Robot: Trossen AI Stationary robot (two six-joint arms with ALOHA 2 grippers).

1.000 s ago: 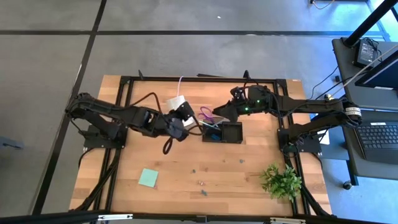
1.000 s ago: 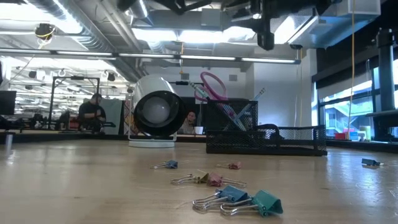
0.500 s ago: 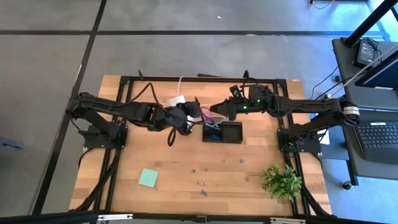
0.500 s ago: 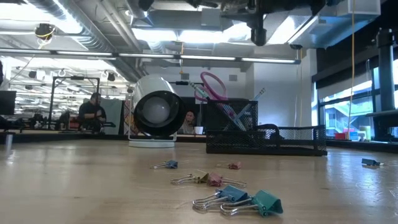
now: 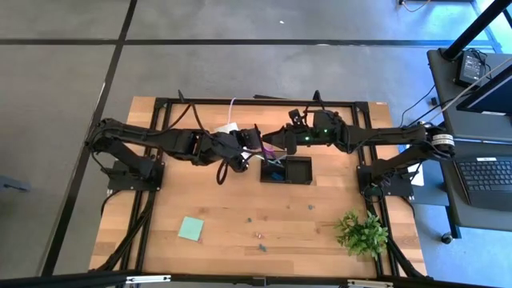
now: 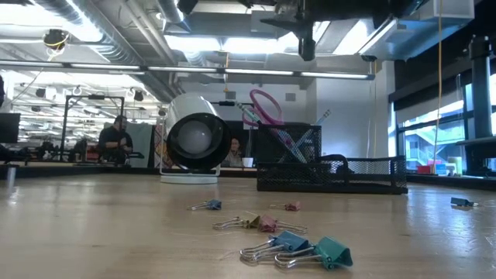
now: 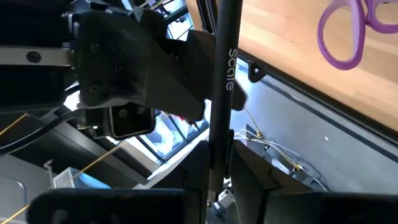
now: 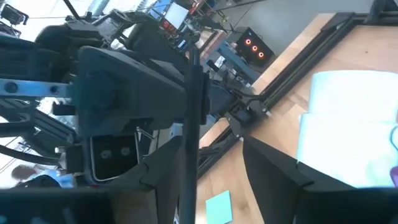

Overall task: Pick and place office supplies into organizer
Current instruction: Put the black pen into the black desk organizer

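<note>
Overhead, the left gripper [image 5: 254,138] pinches a dark pen [image 7: 221,93], tip-to-tip with the right gripper [image 5: 274,141], whose parted fingers flank it; the mesh organizer [image 5: 300,169] sits just below, scissors [image 6: 263,107] poking out.

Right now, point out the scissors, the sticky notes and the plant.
scissors [image 6: 266,106], low view, on the purple handle loop.
sticky notes [image 5: 190,229], high view, middle of the green pad.
plant [image 5: 362,232], high view, on its leaves.
</note>
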